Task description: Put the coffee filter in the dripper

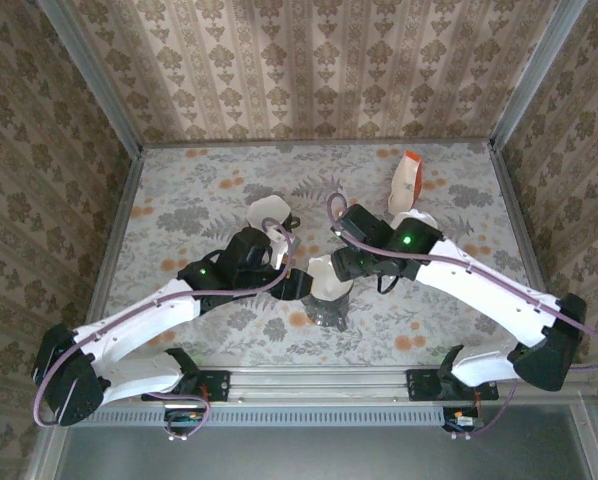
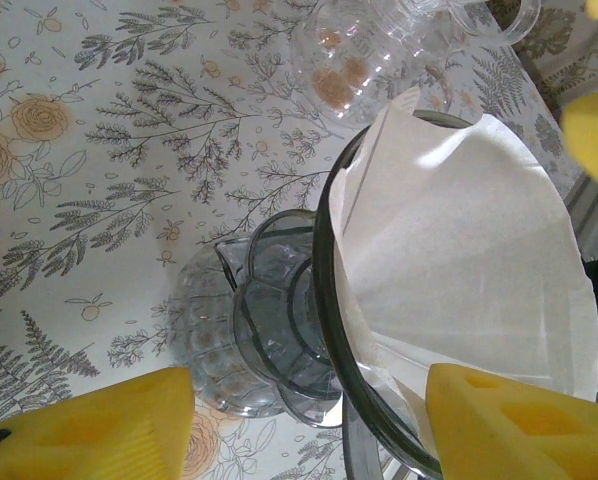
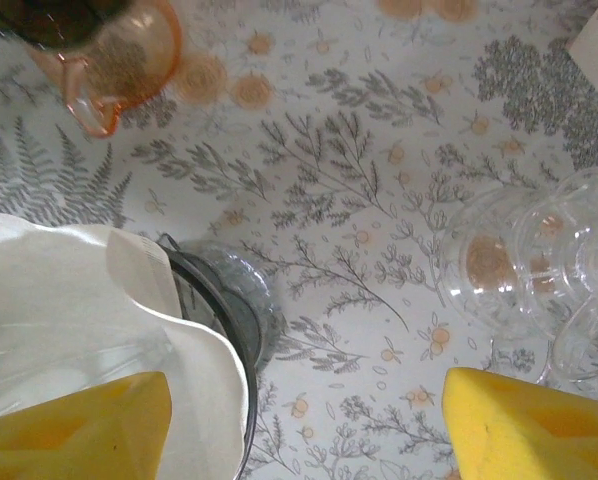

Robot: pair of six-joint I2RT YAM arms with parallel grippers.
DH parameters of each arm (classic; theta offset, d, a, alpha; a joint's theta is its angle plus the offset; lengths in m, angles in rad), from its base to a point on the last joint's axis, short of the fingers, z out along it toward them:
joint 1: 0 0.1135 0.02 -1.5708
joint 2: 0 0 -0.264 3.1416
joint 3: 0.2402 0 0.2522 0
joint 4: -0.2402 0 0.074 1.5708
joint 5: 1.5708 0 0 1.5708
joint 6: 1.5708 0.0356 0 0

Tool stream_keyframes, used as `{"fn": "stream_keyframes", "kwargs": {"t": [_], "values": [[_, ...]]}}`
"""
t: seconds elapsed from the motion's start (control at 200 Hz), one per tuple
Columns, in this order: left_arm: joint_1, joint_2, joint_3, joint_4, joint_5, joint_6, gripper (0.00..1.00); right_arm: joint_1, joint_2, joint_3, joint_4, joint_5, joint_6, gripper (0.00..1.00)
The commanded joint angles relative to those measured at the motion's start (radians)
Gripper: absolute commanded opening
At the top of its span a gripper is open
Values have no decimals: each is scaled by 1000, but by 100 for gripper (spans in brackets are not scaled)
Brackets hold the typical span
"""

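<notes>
White paper filter (image 2: 459, 260), just the one, is sitting opened out inside the single dark-rimmed glass dripper (image 2: 279, 330). That's near the middle of the table (image 1: 179, 200), a bit toward the near edge.

From the top camera I count two arms meeting over it, with the left gripper (image 1: 291, 283) on its left and the right gripper (image 1: 345, 266) on its right. There's also one orange-and-white pouch (image 1: 407, 182) far right, and two white things (image 1: 269, 212) further back that I can't identify.

Left wrist cam gives me what the top doesn't. Its yellow pads (image 2: 89, 430) are spread wide with the dripper's rim between them, and one clear glass jug (image 2: 379, 50) sits beyond.

Right wrist cam adds one orange glass mug (image 3: 109, 50). Its own pads (image 3: 539, 430) are wide apart too, one right by the filter's edge, but I can't tell if it's touching.
</notes>
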Motion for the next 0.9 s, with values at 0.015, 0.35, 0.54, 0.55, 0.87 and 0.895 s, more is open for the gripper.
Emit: {"fn": "stream_keyframes", "kwargs": {"t": [0.015, 0.35, 0.54, 0.55, 0.87, 0.895], "values": [[5, -5, 2, -4, -2, -1, 66, -3, -68, -41, 71, 39, 13, 74], [5, -34, 1, 20, -5, 1, 79, -2, -111, -71, 101, 62, 20, 76], [4, -51, 0, 24, -10, 2, 83, -3, -115, -73, 110, 67, 17, 76], [4, -51, 0, 25, -10, 2, 83, -3, -115, -73, 110, 69, 17, 76], [0, -77, 1, 22, -26, 2, 90, -3, -136, -86, 133, 77, 20, 77], [0, -82, 2, 20, -30, 3, 91, -3, -141, -87, 137, 79, 20, 77]]}}
